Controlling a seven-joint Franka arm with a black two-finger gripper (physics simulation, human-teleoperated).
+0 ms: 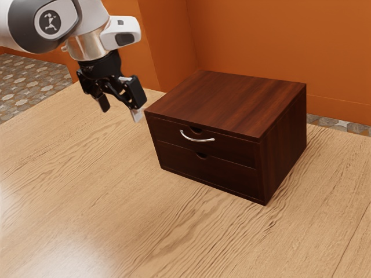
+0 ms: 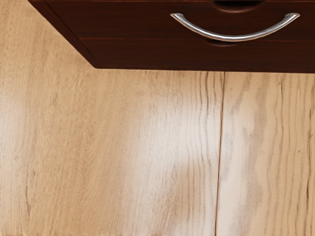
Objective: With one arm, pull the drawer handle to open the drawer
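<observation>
1. Pulling starts at the handle (image 1: 196, 138), a curved silver bar, bowed downward, on the top drawer (image 1: 232, 146), near the middle of that drawer's front. In the wrist view the handle (image 2: 235, 30) lies ahead of the hand, its ends fixed to the wood.
2. The drawer front sits flush with the lower drawer (image 1: 223, 169), so I judge it shut and the pull not yet begun.
3. Both drawers belong to a dark cabinet (image 1: 232, 99) standing on the pale wooden table (image 1: 116, 208), toward its far side.
4. The gripper (image 1: 122, 110) hangs in the air off the cabinet's corner at the exterior view's left, above handle height. It touches nothing, and its fingers stand apart and empty.
5. The step in hand looks like the approach. To do it well, bring the hand round in front of the drawer, drop to the bar's height and aim at its middle. The fingers should go in one above and one below the bar.
6. Close only once the bar lies between the fingers, then draw straight out toward the near side. A slanted pull could slide along the curve or drag the cabinet over the table.
</observation>
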